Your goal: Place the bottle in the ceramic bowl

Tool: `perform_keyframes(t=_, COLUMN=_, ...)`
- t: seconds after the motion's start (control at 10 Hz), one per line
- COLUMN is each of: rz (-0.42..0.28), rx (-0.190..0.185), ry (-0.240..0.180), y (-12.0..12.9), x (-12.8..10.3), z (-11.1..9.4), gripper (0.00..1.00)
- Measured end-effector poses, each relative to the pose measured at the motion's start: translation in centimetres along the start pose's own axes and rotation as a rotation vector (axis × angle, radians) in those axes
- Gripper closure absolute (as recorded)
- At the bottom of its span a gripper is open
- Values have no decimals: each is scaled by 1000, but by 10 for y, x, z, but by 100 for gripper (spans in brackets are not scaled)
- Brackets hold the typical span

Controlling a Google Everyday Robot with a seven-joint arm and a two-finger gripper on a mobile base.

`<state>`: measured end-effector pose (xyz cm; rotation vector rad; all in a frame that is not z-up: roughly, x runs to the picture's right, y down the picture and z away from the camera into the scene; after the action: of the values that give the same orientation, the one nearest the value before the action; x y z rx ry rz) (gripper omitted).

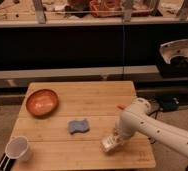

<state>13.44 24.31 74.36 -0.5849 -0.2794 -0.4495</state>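
The orange-brown ceramic bowl point(42, 101) sits at the far left of the wooden table point(97, 100). The small white bottle point(109, 144) lies on its side near the table's front right. My white arm reaches in from the right, and its gripper point(115, 138) is down at the bottle, covering part of it. The bowl is well apart from the gripper, to the left and farther back.
A blue sponge point(78, 126) lies mid-table between the bottle and the bowl. A white cup point(18, 149) stands at the front left corner. A dark shelf unit runs behind the table. A white round device point(181, 52) stands at the right.
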Motion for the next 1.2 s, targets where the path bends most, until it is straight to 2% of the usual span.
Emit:
perform_keyframes(t=0.4, rz=-33, rx=22, ry=12, y=-16, x=-2, z=-4, gripper=100)
perform_keyframes(t=0.8, rz=-101, rx=62, ry=31, y=-69, x=-15, z=-30, gripper=100)
perform_keyframes(t=1.1, rz=-136, rx=65, ry=46, y=-82, x=-15, z=-35, gripper=100)
perform_keyframes(t=1.2, rz=-159, rx=68, ry=41, y=-94, x=-24, z=-38, gripper=100)
